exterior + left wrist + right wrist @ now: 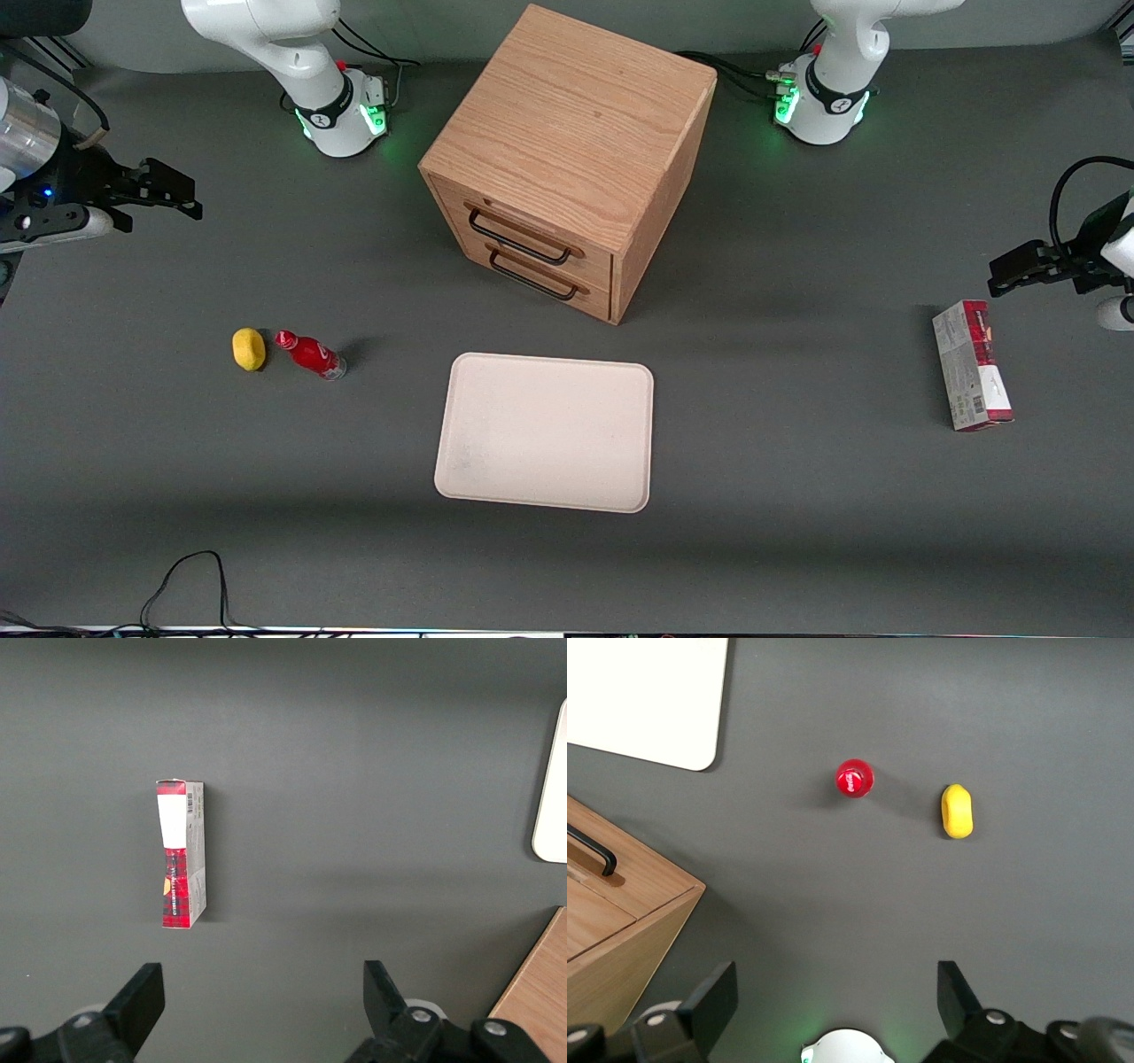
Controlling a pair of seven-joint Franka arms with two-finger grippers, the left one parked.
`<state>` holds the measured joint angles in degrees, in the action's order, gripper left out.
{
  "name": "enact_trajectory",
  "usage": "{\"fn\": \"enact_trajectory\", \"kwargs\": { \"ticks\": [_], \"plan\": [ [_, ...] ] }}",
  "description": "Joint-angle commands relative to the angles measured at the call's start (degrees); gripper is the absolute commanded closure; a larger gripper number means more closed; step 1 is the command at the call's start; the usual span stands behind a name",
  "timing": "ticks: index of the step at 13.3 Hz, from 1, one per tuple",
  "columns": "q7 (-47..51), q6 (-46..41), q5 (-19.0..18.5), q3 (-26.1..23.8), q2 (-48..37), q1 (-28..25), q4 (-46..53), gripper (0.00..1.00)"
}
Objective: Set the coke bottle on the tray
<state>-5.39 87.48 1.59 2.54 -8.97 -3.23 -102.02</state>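
While the coke bottle [310,354] stands upright beside the lemon [249,348], off the tray [546,431], the gripper [173,196] hangs high, fingers apart, empty, ready for approach.

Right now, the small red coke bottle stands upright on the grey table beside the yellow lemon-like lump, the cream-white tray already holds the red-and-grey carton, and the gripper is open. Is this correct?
Not quite. In the front view the cream-white tray holds nothing; the red-and-grey carton lies on the grey table toward the parked arm's end. The rest stands: the small red coke bottle stands beside the yellow lemon-like lump, and the gripper, apart from both, is open.
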Motion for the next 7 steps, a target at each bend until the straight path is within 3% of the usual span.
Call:
{"fn": "enact_trajectory", "kwargs": {
  "ticks": [1, 7],
  "plan": [
    [0.45, -2.39, 0.35, 0.28, 0.01, 0.07, 0.86, 0.00],
    [-0.06, -3.02, 0.35, 0.45, 0.36, 0.16, 1.38, 0.00]
  ]
}}
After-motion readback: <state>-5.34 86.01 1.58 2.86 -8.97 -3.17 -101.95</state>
